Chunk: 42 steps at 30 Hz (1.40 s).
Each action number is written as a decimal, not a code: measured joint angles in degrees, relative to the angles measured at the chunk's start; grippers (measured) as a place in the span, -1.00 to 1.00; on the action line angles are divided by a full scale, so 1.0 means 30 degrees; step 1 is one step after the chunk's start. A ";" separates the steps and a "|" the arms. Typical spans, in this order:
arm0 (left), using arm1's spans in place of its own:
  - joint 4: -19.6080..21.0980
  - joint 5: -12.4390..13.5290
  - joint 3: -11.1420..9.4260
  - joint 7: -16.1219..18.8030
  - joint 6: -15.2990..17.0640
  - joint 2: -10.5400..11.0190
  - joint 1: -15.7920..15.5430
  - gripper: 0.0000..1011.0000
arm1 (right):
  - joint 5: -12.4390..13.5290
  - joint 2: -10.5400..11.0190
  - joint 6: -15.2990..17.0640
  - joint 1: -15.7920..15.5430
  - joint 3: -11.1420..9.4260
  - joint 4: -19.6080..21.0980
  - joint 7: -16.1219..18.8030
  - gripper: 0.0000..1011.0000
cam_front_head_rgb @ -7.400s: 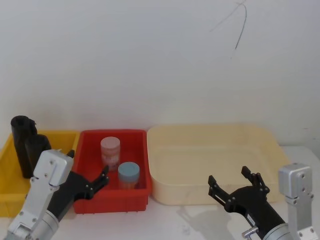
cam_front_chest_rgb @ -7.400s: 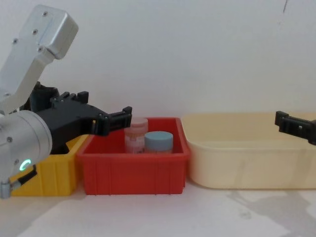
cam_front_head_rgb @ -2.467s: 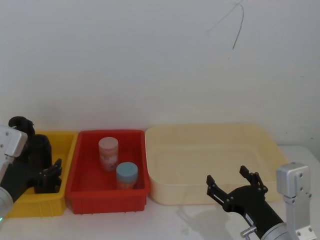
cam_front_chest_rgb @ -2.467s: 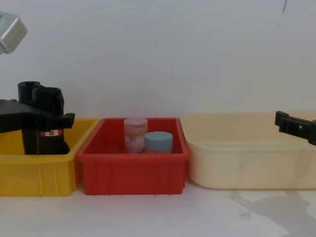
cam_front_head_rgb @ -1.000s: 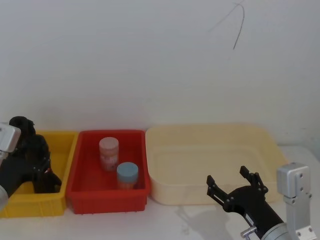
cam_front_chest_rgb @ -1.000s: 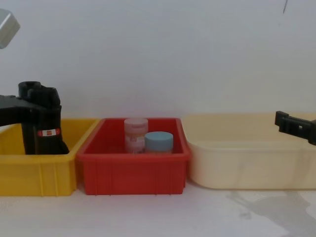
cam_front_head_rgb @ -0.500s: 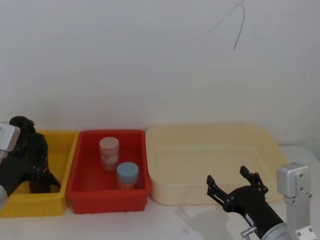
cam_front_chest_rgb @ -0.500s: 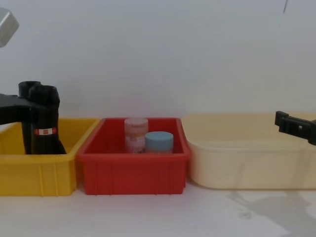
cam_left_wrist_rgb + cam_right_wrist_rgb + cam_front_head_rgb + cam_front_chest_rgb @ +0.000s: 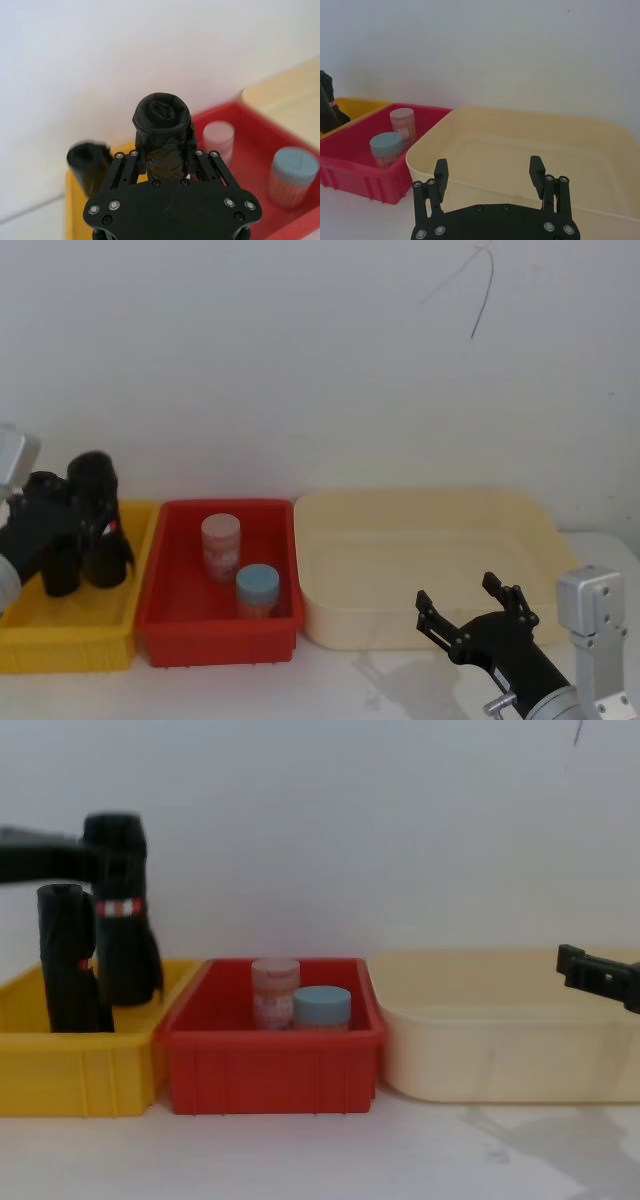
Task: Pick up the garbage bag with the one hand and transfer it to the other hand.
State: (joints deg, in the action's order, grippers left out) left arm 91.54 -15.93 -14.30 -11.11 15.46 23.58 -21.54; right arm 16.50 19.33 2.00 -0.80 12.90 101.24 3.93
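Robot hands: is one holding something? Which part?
The left gripper pinches the garbage bag by its upper part, above the label band; the right gripper holds nothing.

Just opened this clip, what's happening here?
The left gripper is shut on the garbage bag, holding it upright over the yellow bin, its top higher than the wrinkly black roll standing beside it. The right gripper waits open in front of the cream tray, well apart. The handover has not yet begun.

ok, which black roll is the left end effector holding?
The roll with the red-and-white band, held higher; the wrinkly roll stands in the yellow bin.
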 joint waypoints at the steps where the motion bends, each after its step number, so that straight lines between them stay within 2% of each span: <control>1: 0.0194 -0.0160 0.0035 -0.0222 0.0104 -0.0003 -0.0257 -0.18 | 0.0022 0.0002 0.0026 0.0008 -0.0010 0.0007 0.0046 0.98; 10: 0.0767 -0.1048 -0.0001 -0.1513 0.0786 -0.0268 -0.1968 -0.26 | 0.0681 0.0128 0.0631 0.0335 -0.0219 0.0397 0.0810 0.98; 16: 0.0697 -0.1710 -0.0349 -0.2311 0.1336 -0.0767 -0.3411 -0.30 | 0.1060 0.0289 0.1160 0.0966 -0.0372 0.0661 0.1447 0.98; 23: 0.0258 -0.2210 -0.0794 -0.2846 0.1870 -0.1270 -0.4434 -0.30 | 0.1203 0.0493 0.1537 0.1641 -0.0436 0.0684 0.2069 0.98; 32: -0.1060 -0.2816 -0.1764 -0.3633 0.2632 -0.2116 -0.5697 -0.30 | 0.1325 0.0867 0.1985 0.2597 -0.0300 0.0340 0.3145 0.98; 42: -0.2920 -0.3159 -0.3031 -0.4531 0.2932 -0.3162 -0.6971 -0.30 | 0.1725 0.1011 0.2472 0.3474 0.0258 -0.0382 0.4190 0.98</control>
State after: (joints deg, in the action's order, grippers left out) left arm 82.78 -25.41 -23.40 -24.70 24.26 14.10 -42.46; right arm 21.68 22.36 9.42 9.63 13.67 100.09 16.50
